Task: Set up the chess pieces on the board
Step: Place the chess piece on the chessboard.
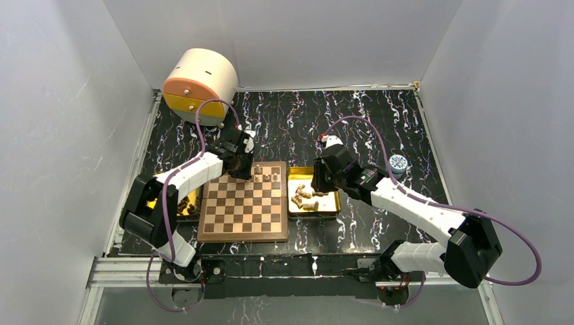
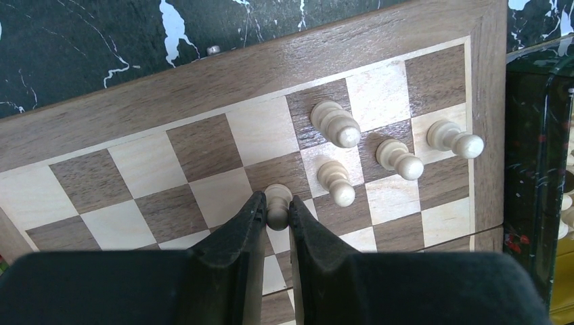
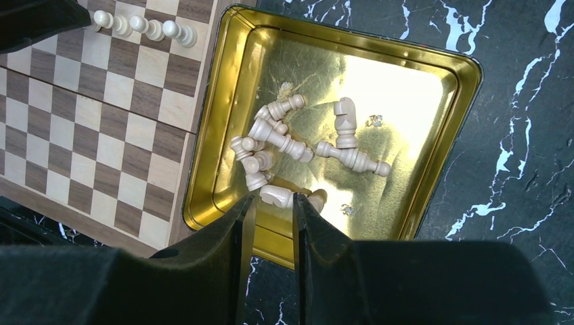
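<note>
The board [image 1: 244,215] lies between my two arms, also in the left wrist view [image 2: 169,162] and the right wrist view [image 3: 101,101]. Several pale chess pieces [image 2: 335,123] stand near its far right corner [image 1: 269,177]. My left gripper [image 2: 277,211] [image 1: 248,169] is shut on a pale pawn [image 2: 277,201], upright over the squares beside them; whether its base touches the board I cannot tell. My right gripper [image 3: 272,203] [image 1: 318,180] hangs nearly shut over the gold tray's back half, just above several loose pieces [image 3: 277,135] lying on their sides.
The gold tray [image 1: 332,211] sits right of the board. Another tray [image 1: 188,203] with dark pieces lies left of it, under the left arm. A cream and orange drum [image 1: 200,84] stands at the back left. A small round blue-white thing [image 1: 397,162] sits at the right.
</note>
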